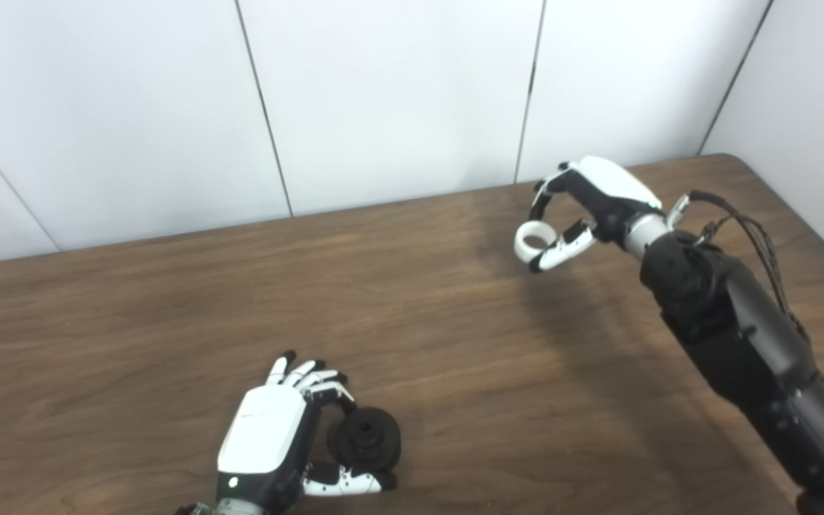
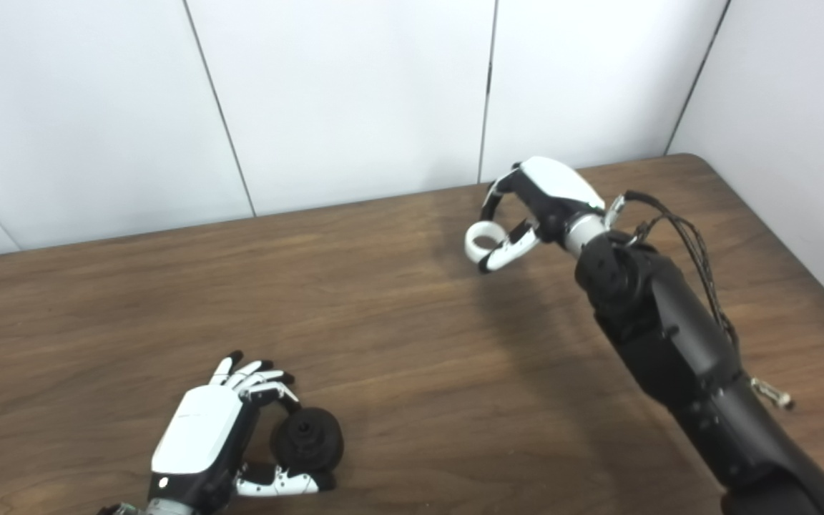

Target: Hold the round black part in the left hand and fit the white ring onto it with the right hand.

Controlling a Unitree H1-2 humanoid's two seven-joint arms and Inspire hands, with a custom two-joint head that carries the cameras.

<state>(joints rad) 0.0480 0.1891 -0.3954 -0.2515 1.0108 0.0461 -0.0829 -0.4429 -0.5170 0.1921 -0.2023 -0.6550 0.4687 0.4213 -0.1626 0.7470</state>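
At about seven o'clock on the brown wooden table (image 1: 169,300), my left hand (image 1: 269,436) lay low with its white back turned up, fingers (image 1: 312,375) curled over the far side of the round black part (image 1: 367,438) and thumb (image 1: 344,483) pressed along its near edge, so the part sat clamped between them. The part's face, with a small dark hub at its middle, looked up and to the right; whether its underside touched the wood I could not tell.

Well apart from it, up at about two o'clock near the table's far edge and the white panelled wall (image 1: 383,100), my right hand (image 2: 537,200) was raised above the surface on its black forearm (image 2: 669,343). Its fingers (image 2: 492,197) and thumb (image 2: 505,254) were pinched on the white ring (image 2: 482,241), which hung at the hand's left with its opening facing roughly upward, clear of the tabletop.
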